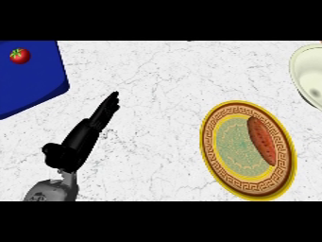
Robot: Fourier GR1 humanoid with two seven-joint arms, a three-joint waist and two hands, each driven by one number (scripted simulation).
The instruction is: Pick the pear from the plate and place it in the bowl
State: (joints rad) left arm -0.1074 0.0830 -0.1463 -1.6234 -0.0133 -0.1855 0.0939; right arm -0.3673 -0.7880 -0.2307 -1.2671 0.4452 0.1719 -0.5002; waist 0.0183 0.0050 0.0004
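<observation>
A round plate (223,160) with a yellow rim and a brown patterned band lies at the right of the counter. On its right half rests a long reddish-brown fruit (261,140), the pear. A pale cream bowl (309,71) sits at the upper right, cut off by the view's edge. My left hand (87,134) is over the counter at the left, fingers straight and pointing up and right, holding nothing. It is well left of the plate. My right hand does not show.
A blue box (31,87) stands at the upper left with a red tomato (20,56) on it. The counter (163,85) is white marble.
</observation>
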